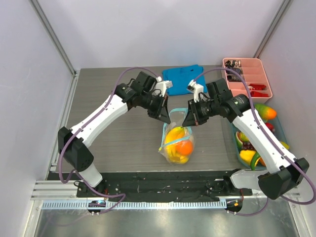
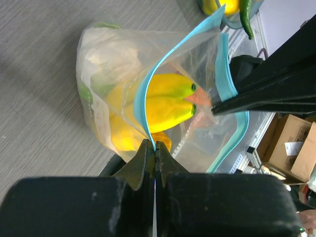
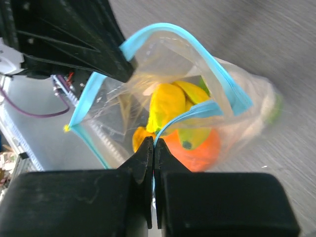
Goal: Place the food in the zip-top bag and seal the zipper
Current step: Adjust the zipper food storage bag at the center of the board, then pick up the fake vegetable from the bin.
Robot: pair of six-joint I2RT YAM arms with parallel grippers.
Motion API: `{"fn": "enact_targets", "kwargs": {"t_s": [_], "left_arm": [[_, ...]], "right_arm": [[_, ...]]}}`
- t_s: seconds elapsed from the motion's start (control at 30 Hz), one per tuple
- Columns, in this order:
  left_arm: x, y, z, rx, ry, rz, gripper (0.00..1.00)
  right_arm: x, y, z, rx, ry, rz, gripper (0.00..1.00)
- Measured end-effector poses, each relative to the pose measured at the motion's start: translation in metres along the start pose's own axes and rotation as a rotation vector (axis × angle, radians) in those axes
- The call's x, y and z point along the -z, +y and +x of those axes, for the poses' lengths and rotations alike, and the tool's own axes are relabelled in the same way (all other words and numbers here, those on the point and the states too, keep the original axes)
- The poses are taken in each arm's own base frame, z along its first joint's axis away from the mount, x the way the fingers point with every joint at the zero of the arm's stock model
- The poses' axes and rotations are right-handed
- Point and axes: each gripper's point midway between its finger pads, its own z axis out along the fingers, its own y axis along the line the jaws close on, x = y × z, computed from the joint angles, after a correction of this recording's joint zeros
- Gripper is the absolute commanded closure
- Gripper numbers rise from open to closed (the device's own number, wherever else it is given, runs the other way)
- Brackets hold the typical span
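Left gripper (image 2: 154,146), right gripper (image 3: 153,143) tight on zipper (image 2: 138,106) — bananas (image 2: 165,101), orange (image 3: 205,148) in zip-top bag (image 2: 113,54)

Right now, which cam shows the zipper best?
Right wrist: the zipper shows as a near-full open loop, both strips apart. Left wrist shows both strips, but less of the loop. Top external gives only a small open blue loop on the bag.

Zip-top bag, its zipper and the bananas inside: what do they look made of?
Zip-top bag: thin clear plastic film, glossy; it wrinkles and contents show through. Zipper: thicker light-blue flexible plastic, fairly matte; it bends in smooth curves. Bananas: probably moulded plastic, smooth with soft sheen; could be rubbery.
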Motion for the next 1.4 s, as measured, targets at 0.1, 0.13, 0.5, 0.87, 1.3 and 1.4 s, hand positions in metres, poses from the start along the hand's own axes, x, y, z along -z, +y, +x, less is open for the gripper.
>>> {"fn": "enact_targets", "kwargs": {"t_s": [0.1, 0.13, 0.5, 0.87, 1.3, 1.4], "left_arm": [[-0.003, 0.009, -0.002, 0.027, 0.003, -0.014, 1.0], [-0.003, 0.011, -0.003, 0.036, 0.002, -0.018, 1.0], [-0.001, 0.016, -0.007, 0.057, -0.006, -0.029, 1.0], [-0.004, 0.016, -0.008, 0.063, 0.001, -0.021, 1.0], [-0.009, 0.019, -0.007, 0.065, 0.018, -0.018, 1.0], [-0.01, 0.02, -0.008, 0.064, 0.022, -0.019, 1.0]], "right_arm": [[-0.003, -0.016, -0.003, 0.001, 0.002, 0.044, 0.43], [-0.002, -0.019, -0.003, 0.0, -0.001, 0.056, 0.33], [0.089, -0.104, -0.045, 0.017, -0.138, 0.291, 0.0], [0.162, -0.259, 0.028, -0.001, 0.181, 0.634, 0.2], [0.17, -0.349, 0.071, 0.068, 0.521, 0.803, 0.37], [0.161, -0.366, 0.078, 0.058, 0.555, 0.793, 0.37]]}}
